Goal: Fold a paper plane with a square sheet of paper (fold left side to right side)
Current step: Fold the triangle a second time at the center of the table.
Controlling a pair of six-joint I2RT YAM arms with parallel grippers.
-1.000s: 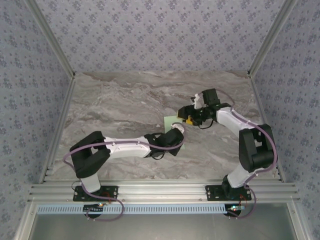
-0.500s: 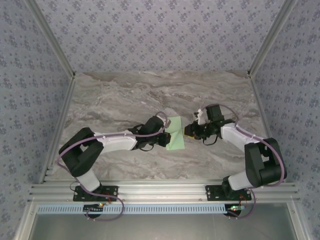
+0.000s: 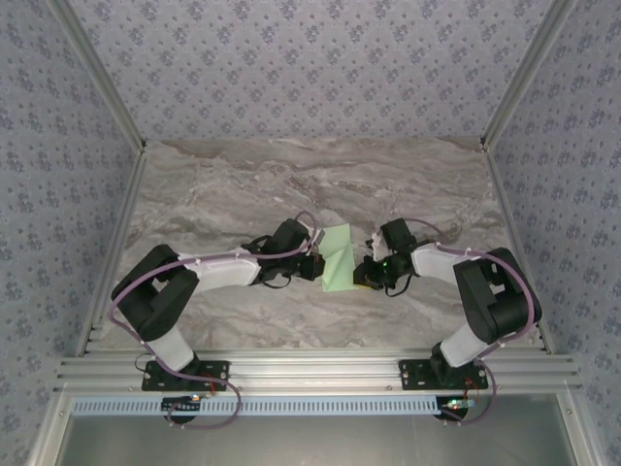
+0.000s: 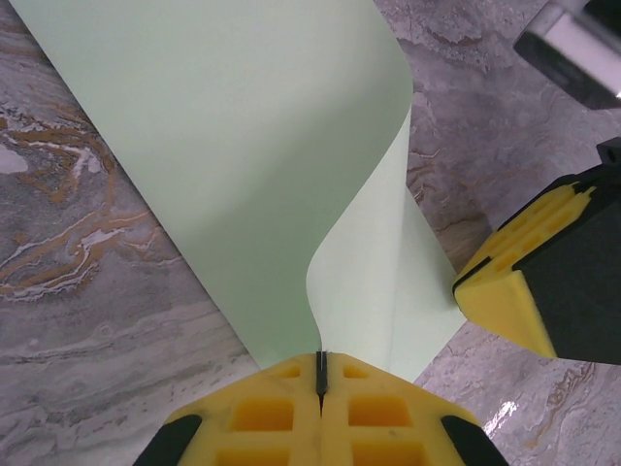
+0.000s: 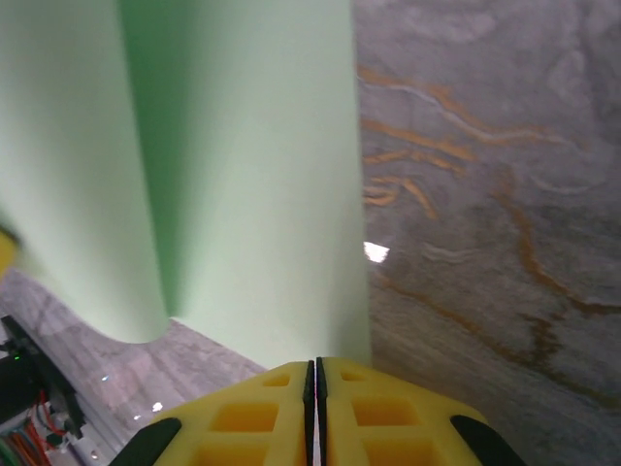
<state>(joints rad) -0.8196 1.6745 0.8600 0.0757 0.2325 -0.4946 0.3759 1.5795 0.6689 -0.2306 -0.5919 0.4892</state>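
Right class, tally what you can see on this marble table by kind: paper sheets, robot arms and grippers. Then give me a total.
Paper sheets: 1, the square sheet of paper, pale green
Robot arms: 2, left arm and right arm
Grippers: 2, left gripper and right gripper, only the left one shut on the sheet
Total: 5

Soft, even overhead light keeps the marble table (image 3: 213,184) bright with faint shadows, small glare spots glint on it in both wrist views, and the right wrist view is blurred, its sheet of paper (image 5: 252,194) shaded along the curl.
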